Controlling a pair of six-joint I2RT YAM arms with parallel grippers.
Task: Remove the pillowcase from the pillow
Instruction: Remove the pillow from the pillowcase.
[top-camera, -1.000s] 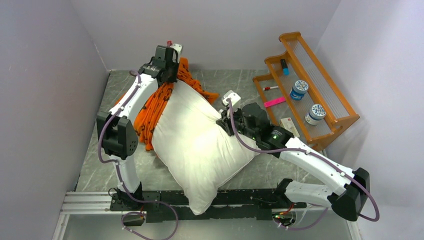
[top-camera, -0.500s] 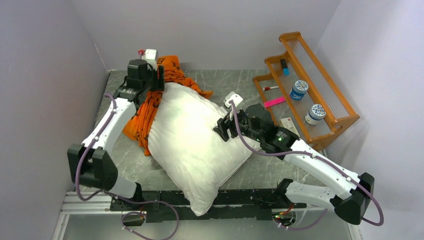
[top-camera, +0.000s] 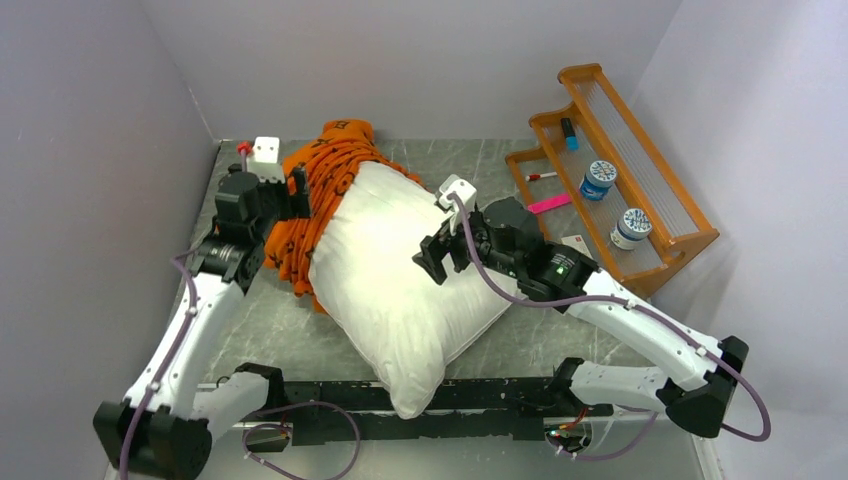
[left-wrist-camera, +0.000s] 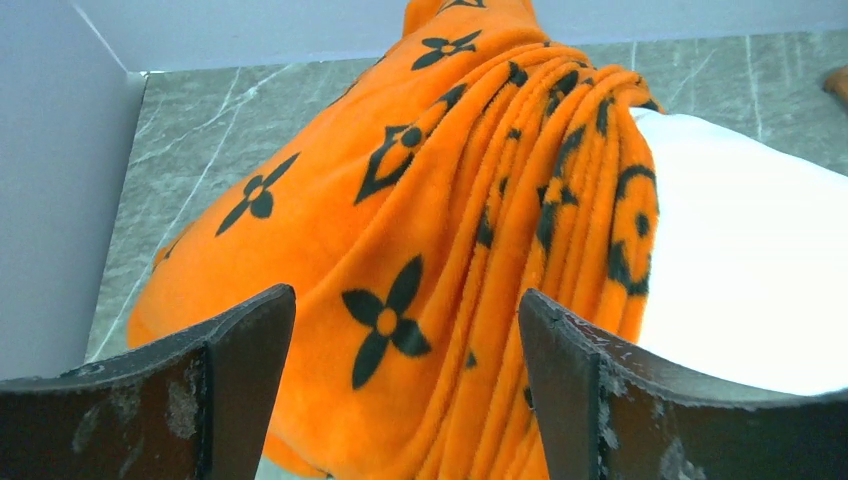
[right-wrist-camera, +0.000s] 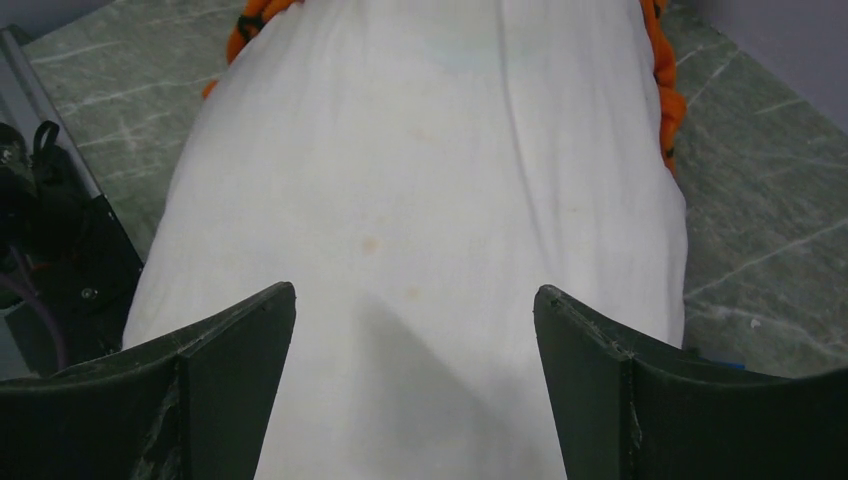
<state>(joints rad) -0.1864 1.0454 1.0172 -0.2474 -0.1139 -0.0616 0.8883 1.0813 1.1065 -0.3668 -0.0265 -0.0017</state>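
Observation:
The white pillow lies diagonally across the table, its near corner over the base rail. The orange pillowcase with dark motifs is bunched up over the pillow's far-left end and left side. My left gripper hovers just left of that bunch, open, with only pillowcase folds beyond its fingers and the pillow to the right. My right gripper hangs open above the pillow's right side. In the right wrist view its gripper frames bare pillow, and a strip of pillowcase shows at the far edge.
A wooden stepped rack stands at the right, holding two jars, a marker and small items. Walls close in on the left, back and right. The black base rail runs along the near edge.
Both grippers went from shut to open. The left arm let go of the pillowcase and swung left and nearer. The right gripper rose slightly.

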